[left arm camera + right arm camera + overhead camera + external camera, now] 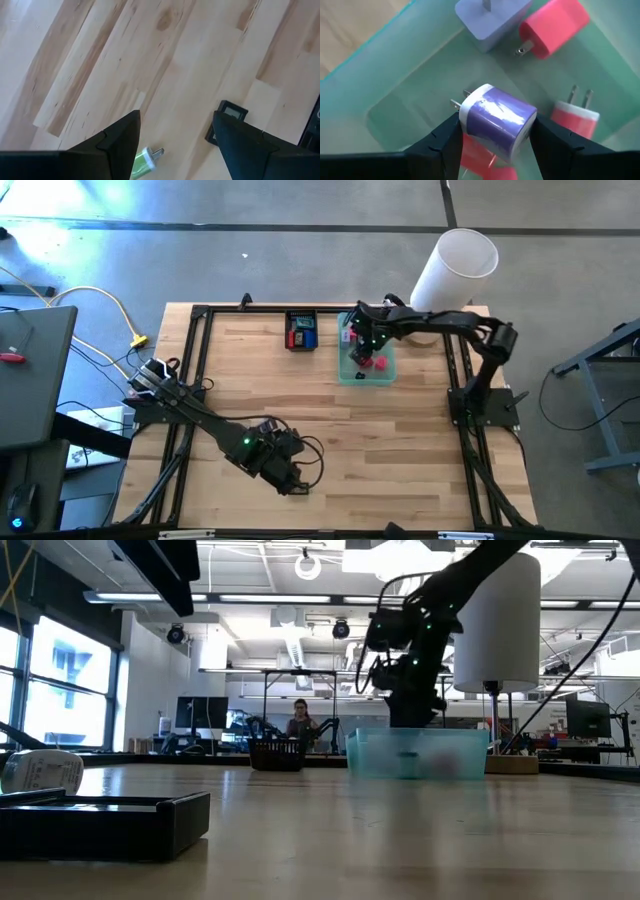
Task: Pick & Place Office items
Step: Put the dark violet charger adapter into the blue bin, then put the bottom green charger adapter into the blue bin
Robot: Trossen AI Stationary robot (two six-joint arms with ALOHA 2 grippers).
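Observation:
My right gripper (495, 123) hangs over the translucent teal tray (341, 376) at the table's far side, shut on a purple plug charger (500, 117). Pink-red chargers (552, 25) and a lavender one (492, 17) lie in the tray. My left gripper (176, 120) is open near the table's near edge, pointing down at the wood. A green plug charger (145, 162) lies on the table beside one of its fingers, partly hidden by it. The small black tray (301, 330) holds red and blue pieces. My right gripper pinches the purple charger's body between its two fingers, one on each side (526, 127), coming from above and pointing down into the tray. The charger lies level with its prongs (456, 102) pointing sideways, above a pink charger (480, 155) beneath it.
A tall white cylinder (455, 270) stands at the far right corner, beside the right arm. A small black device with a screen (226, 120) lies on the wood near my left gripper. A black frame (190, 380) runs along the table's edges. Bare wood lies in the middle.

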